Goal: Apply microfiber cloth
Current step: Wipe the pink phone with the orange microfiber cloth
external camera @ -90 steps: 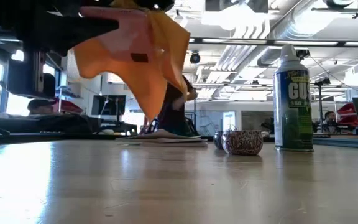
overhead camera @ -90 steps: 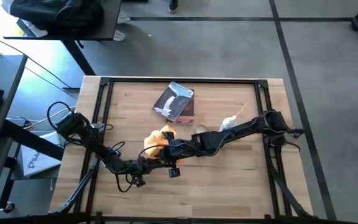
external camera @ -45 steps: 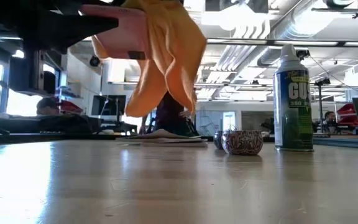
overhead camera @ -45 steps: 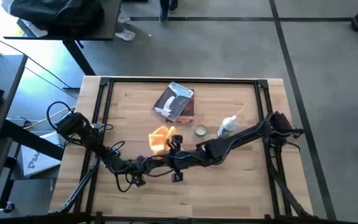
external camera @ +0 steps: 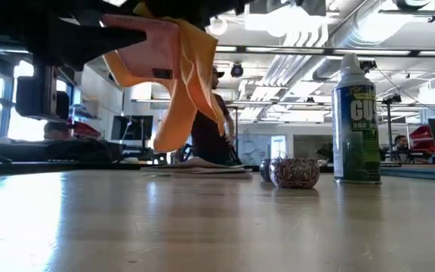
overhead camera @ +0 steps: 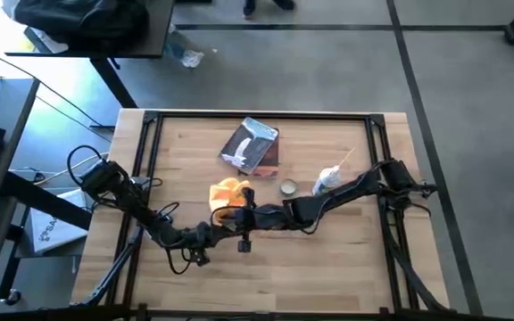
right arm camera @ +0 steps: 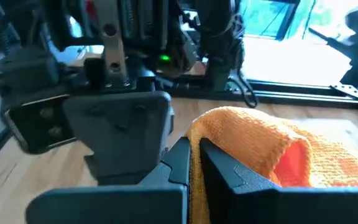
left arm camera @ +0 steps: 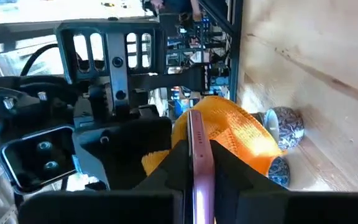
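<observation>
Tabletop (overhead camera: 346, 259) front bare; right gripper (overhead camera: 242, 207) (mid-table) pinches microfiber cloth (overhead camera: 225, 193).

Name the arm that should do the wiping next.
Right. Its tool is shut on the microfiber cloth, which drapes against the pink flat object. The left tool clamps that object edgewise, so it can only hold it steady.

Wooden table (overhead camera: 346, 259) with a dark frame round its edge, grey-blue and white packet (overhead camera: 251, 145) lying flat toward the far side, small round tin (overhead camera: 288, 187) near the middle, spray can (external camera: 356, 121) standing upright just beside it
</observation>
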